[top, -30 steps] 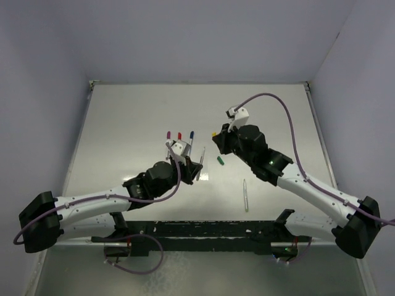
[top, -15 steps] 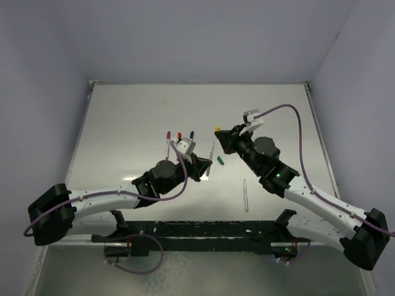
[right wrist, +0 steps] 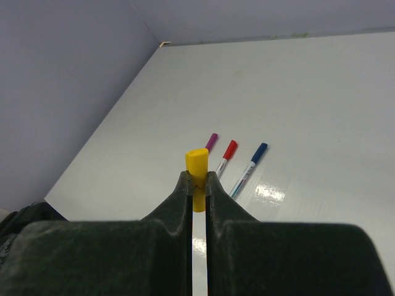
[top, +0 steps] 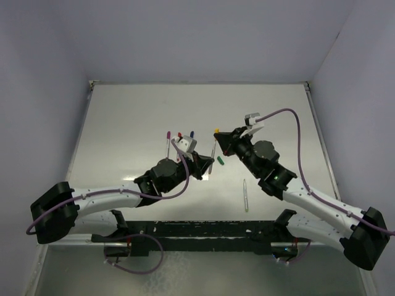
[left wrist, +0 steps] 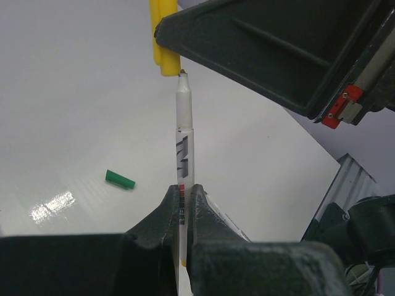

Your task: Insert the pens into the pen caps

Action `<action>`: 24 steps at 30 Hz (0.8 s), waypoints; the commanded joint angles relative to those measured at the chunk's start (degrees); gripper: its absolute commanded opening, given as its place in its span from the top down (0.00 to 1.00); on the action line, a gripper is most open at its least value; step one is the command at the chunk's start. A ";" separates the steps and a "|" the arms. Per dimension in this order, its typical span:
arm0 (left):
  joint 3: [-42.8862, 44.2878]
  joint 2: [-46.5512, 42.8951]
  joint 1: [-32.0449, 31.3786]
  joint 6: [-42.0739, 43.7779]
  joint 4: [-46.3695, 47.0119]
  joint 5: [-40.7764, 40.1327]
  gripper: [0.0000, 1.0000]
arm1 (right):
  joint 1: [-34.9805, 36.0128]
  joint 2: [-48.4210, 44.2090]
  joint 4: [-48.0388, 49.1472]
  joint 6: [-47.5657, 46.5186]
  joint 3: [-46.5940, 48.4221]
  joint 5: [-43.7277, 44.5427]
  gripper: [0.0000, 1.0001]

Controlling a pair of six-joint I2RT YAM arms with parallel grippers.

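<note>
Left pincer [left wrist: 183, 200] is clamped on a pen [left wrist: 184, 135], its tip just at the yellow cap [right wrist: 197, 161] squeezed in the right pincer [right wrist: 196, 185]. The green cap [left wrist: 120, 179] is lying on the surface [right wrist: 321, 111].

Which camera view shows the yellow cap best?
Right wrist: the yellow cap sits centred, clamped in the right gripper. The left wrist view cuts it off at the top edge; the top view shows only a dot.
</note>
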 commanded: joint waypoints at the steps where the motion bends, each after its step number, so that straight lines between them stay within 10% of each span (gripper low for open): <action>1: 2.54 0.31 0.22 -0.39 4.11 0.27 1.00 | 0.21 -1.47 5.15 1.26 -0.16 -0.20 1.00; 24: 1.86 0.23 0.87 -1.14 4.22 -0.65 1.00 | 0.15 -1.65 6.01 2.79 -1.49 -1.41 1.00</action>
